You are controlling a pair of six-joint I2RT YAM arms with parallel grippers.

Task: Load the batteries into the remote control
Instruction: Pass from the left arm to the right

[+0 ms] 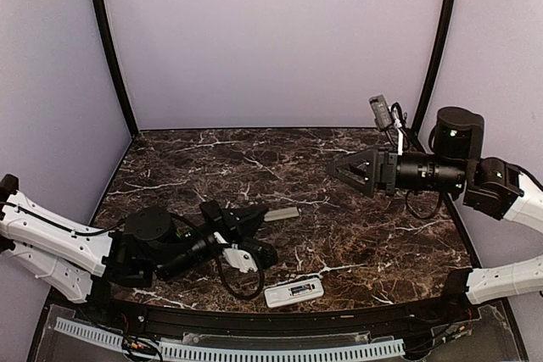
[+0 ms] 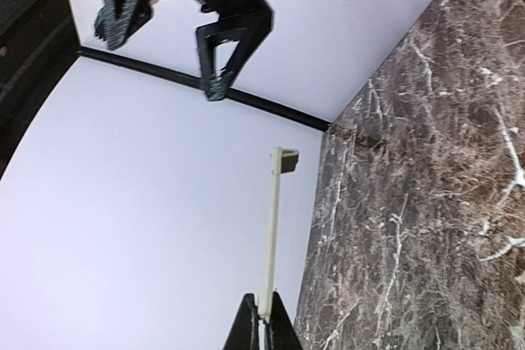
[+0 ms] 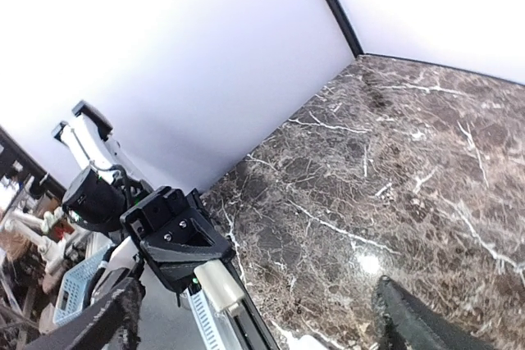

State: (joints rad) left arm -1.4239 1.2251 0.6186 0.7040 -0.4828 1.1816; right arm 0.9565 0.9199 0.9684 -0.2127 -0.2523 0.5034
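Across the room lies the dark marbled bench, walled in pale on three sides. The left arm stretches over its near left part, well clear of the stone. The right arm hangs well above the right side, pointing left across the bench.

The right gripper is spread wide with nothing between its fingers, up in the air and well apart from everything on the bench. The left gripper is pinched tight on one end of a flat grey piece, which sticks straight out past its fingertips, thin as a card when seen edge-on from the wrist.

The remote control lies flat near the front edge, just right of the left gripper and touched by neither arm. A dark recess shows along its middle. Whether batteries sit in it is too small to tell.
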